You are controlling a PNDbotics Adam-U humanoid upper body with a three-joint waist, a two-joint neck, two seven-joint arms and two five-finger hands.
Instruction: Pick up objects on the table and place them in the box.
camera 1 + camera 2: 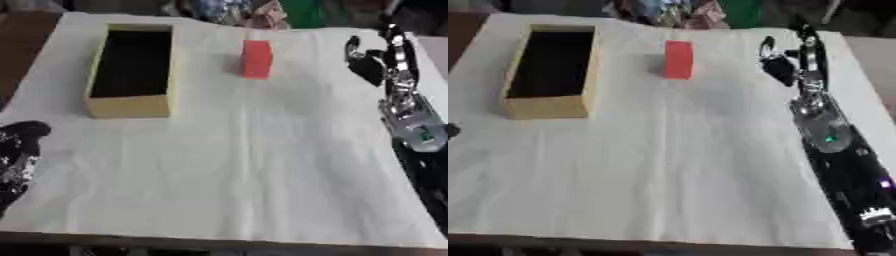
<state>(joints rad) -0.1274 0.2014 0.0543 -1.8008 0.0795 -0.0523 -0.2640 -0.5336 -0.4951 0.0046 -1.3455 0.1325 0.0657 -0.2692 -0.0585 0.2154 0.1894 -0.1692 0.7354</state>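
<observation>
One box: I count a single yellow-walled box (129,106) at far left on the counter (236,165), open on top, dark inside, and I see nothing in it.
Left robot hand: my left robot hand (19,150) shows at the lower left edge, near the box's front corner but apart from it; I cannot tell how its fingers stand.
Counter: a white cloth covers it, creased; bare stretch between box and block.
One block: I count one red block (256,59), upright, to the right of the box near the far edge, well apart from the box and touched by neither hand.
Right robot hand: my right robot hand (779,65) is at far right, beside the block with a gap between, fingers spread and relaxed, holding nothing; the silver and black arm (824,130) runs back to the lower right corner.
Obstructions: nothing lies between block and box.
Background: blurred coloured clutter (236,12) beyond the far edge.
Writing: I can read none.
</observation>
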